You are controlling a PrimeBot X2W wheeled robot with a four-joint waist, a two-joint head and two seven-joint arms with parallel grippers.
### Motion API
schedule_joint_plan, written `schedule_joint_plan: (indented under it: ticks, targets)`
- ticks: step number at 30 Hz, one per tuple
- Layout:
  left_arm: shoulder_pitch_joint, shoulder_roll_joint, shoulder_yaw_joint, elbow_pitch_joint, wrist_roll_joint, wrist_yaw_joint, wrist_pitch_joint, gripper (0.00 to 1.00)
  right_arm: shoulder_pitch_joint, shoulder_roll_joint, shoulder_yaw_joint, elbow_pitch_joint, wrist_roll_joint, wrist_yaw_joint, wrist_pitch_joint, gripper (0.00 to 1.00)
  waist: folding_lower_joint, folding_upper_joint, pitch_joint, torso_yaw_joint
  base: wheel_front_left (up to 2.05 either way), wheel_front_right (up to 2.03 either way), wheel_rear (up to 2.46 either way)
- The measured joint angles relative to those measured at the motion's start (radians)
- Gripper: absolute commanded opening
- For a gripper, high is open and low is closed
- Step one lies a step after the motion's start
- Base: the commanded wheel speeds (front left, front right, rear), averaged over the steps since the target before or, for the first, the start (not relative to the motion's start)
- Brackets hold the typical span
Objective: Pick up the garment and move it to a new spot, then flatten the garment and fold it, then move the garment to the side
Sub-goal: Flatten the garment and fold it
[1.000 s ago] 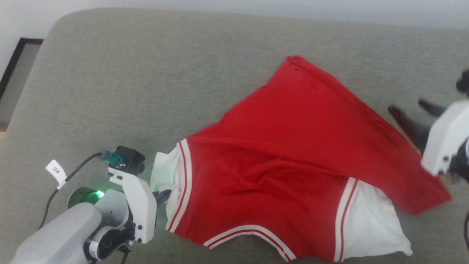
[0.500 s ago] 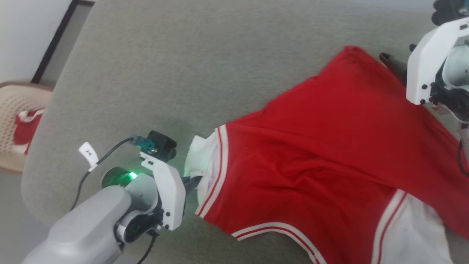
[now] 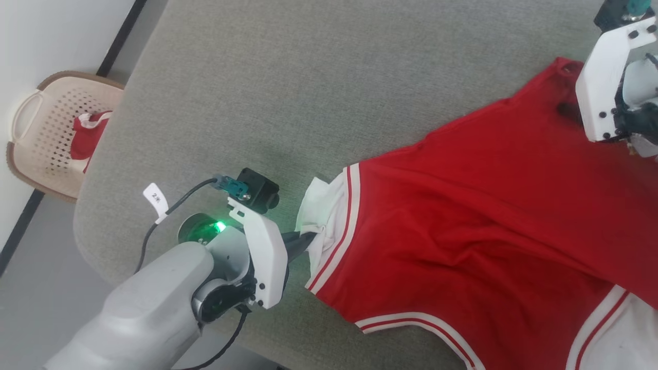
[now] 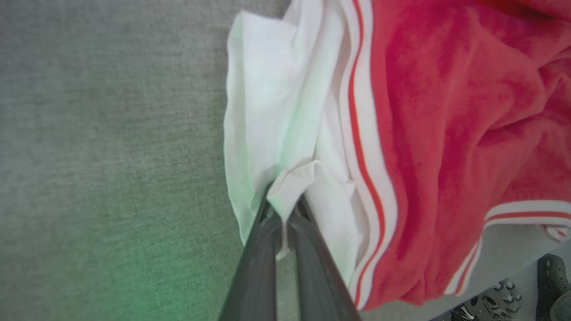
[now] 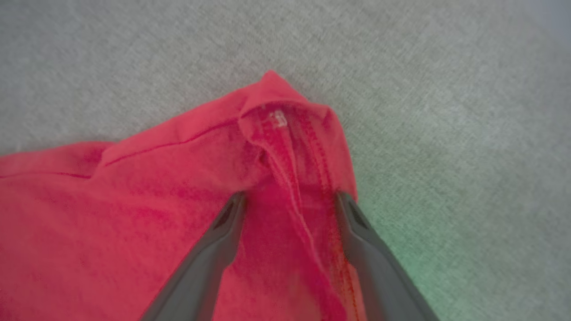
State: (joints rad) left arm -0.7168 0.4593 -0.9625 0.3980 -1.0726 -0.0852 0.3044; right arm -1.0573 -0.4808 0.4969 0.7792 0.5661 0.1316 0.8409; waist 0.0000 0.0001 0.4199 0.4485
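Fingers (image 4: 312, 267) of left gripper (image 4: 282, 210) tight on garment (image 4: 446, 133)

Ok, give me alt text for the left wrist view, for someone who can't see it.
The left tool, shut, pinches a fold of white sleeve on the garment. Its striped trim and red body spread to the right, and the grey cushion lies to the left.

Head view: garment (image 3: 462, 231) cut off right, bottom; right gripper (image 5: 289, 197) fingers mostly behind housing (image 3: 599, 87).
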Motion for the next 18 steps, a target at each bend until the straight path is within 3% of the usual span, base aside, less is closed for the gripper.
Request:
schedule_joint_plan:
  ticks: [1, 2, 3, 10, 18]
  targets:
    - [-0.003, -0.004, -0.001, 0.008, 0.000, -0.005, -0.002, 0.00, -0.010, 0.000, 0.016, 0.015, 0.007, 0.000, 0.007, 1.00, 0.0000, 0.0000, 0.002, 0.003, 0.00, 0.00, 0.00]
    - [-0.005, -0.009, -0.001, 0.017, 0.000, -0.008, -0.004, 0.00, -0.019, 0.000, 0.030, 0.029, 0.014, 0.000, 0.018, 0.34, 0.0000, 0.0000, 0.004, 0.006, 0.00, 0.00, 0.00]
    - [-0.006, -0.013, -0.001, 0.025, 0.000, -0.013, -0.008, 0.00, -0.027, 0.000, 0.048, 0.034, 0.024, 0.000, 0.028, 0.00, 0.0000, 0.0000, 0.006, 0.007, 0.00, 0.00, 0.00]
    - [-0.029, -0.011, 0.011, 0.073, -0.028, -0.027, -0.010, 0.00, -0.040, -0.022, 0.120, 0.032, 0.106, 0.000, -0.025, 0.00, 0.0000, 0.0000, -0.002, -0.014, 0.00, 0.00, 0.00]
    - [-0.131, 0.096, 0.068, 0.058, -0.034, 0.015, 0.041, 0.00, -0.060, -0.069, 0.203, -0.029, 0.175, -0.001, -0.089, 0.00, 0.0000, -0.0001, -0.046, -0.086, 0.00, 0.00, 0.00]
